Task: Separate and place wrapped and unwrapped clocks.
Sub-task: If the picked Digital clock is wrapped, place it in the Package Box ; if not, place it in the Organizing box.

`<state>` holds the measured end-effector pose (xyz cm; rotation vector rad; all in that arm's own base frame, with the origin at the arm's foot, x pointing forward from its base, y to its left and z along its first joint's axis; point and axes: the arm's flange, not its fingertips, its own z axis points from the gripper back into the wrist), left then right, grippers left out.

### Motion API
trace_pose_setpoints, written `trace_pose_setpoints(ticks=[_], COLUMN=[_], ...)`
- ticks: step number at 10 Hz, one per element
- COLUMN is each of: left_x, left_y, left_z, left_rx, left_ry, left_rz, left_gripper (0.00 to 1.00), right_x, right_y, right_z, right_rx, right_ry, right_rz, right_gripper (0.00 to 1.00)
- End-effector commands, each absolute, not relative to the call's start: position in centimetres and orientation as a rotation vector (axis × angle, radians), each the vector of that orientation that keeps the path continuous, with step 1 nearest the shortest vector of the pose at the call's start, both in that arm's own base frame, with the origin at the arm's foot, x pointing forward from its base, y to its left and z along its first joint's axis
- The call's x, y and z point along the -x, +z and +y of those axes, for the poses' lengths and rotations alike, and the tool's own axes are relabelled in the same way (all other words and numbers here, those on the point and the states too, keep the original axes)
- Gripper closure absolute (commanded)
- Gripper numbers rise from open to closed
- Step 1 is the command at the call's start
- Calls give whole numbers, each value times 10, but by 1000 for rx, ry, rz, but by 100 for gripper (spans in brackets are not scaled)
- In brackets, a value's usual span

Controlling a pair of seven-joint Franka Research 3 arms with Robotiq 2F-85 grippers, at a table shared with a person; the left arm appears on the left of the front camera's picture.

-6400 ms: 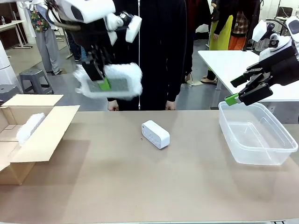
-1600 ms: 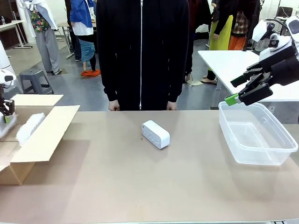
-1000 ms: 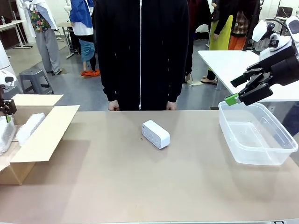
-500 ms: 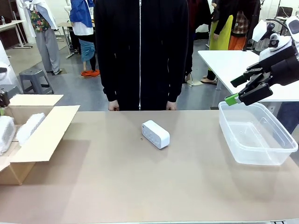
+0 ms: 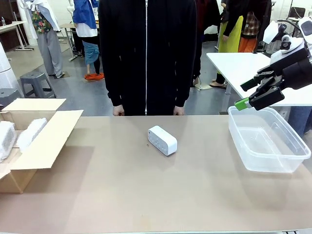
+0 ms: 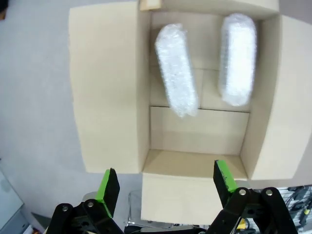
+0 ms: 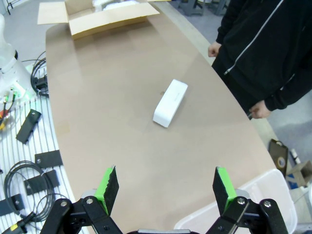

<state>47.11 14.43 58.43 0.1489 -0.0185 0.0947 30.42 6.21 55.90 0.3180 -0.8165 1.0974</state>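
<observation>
Glossy white shell on the right arm [image 5: 270, 33], chunky black right gripper [image 5: 246, 93] tipped with bright green pads [image 5: 241, 103]. Same deal on the left gripper [image 6: 165, 183]: black linkage fingers [image 6: 83, 219], green pads, little round pivot pins at the knuckles.

Item 1, left end effector [image 6: 165, 184]: shown in its wrist view, rising from the bottom edge of the frame and aimed downward. Two black fingers tipped with green pads [image 6: 108, 187], one at lower left and one at lower right. The jaws are spread wide with nothing between them.

Item 2, right arm [image 5: 291, 48]: white links at the upper right of the front view, with the wrist angled down toward picture left.

Item 3, right end effector [image 5: 245, 94]: black and raised in the air at the right of the frame. Its fingers are parted wide, with green showing on the lower fingertip [image 5: 241, 103]. It grips nothing. In its wrist view both fingers rise from the bottom edge, and the gap between them is empty.
</observation>
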Motion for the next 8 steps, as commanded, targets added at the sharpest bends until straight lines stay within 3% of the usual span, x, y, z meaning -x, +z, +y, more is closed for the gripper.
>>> trace_pose_setpoints(ticks=[1, 4, 6, 8], left_x=[-461, -445, -455, -446], left_y=[599, 617, 602, 618], left_z=[143, 136, 132, 133], left_rx=[-53, 25, -3, 1], left_ry=[48, 48, 53, 68], left_rz=[-44, -78, 16, -74], left_gripper=[0, 0, 0, 0], right_x=[-305, -305, -305, -305], right_y=[558, 558, 558, 558], right_z=[62, 62, 62, 62], right_rx=[-340, -340, -340, -340], right_ry=[1101, 1101, 1101, 1101], right_rz=[-818, -818, -818, -818], right_gripper=[0, 0, 0, 0])
